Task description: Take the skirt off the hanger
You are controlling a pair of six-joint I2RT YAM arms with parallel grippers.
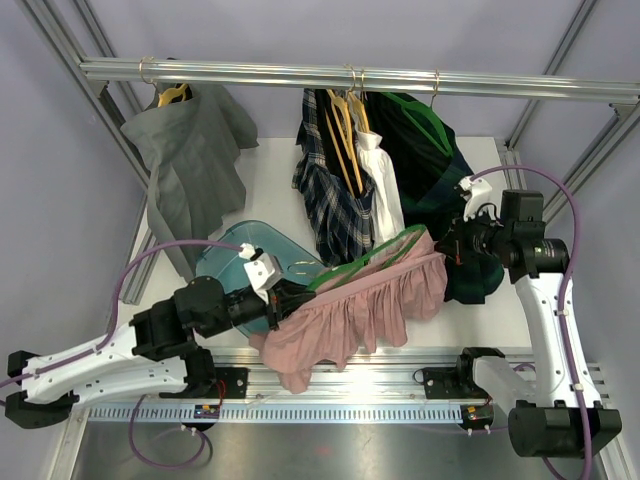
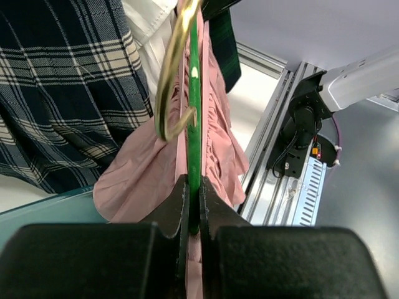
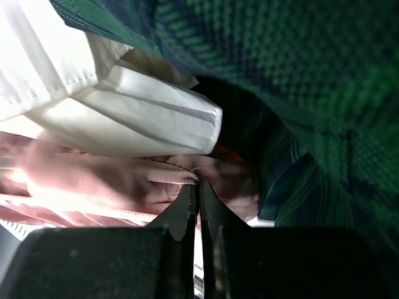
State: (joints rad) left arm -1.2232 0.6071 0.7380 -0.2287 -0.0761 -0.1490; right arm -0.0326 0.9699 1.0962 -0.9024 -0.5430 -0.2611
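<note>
A pink gathered skirt (image 1: 355, 310) hangs on a green hanger (image 1: 365, 258) held nearly level above the table's front. My left gripper (image 1: 283, 303) is shut on the hanger's left end. In the left wrist view the green bar (image 2: 194, 112) runs up from between the fingers with its gold hook (image 2: 171, 75) beside it, and pink cloth (image 2: 143, 168) hangs on both sides. My right gripper (image 1: 458, 240) is shut on the skirt's waistband at its right end. The right wrist view shows the pink band edge (image 3: 174, 179) pinched at the fingertips.
A rail (image 1: 350, 78) at the back carries a grey garment (image 1: 190, 160), a plaid skirt (image 1: 335, 195), a white shirt (image 1: 380, 180) and a dark green plaid garment (image 1: 430, 160). A teal bin (image 1: 235, 260) sits on the table behind my left gripper. An aluminium frame rail (image 1: 340, 385) runs along the front.
</note>
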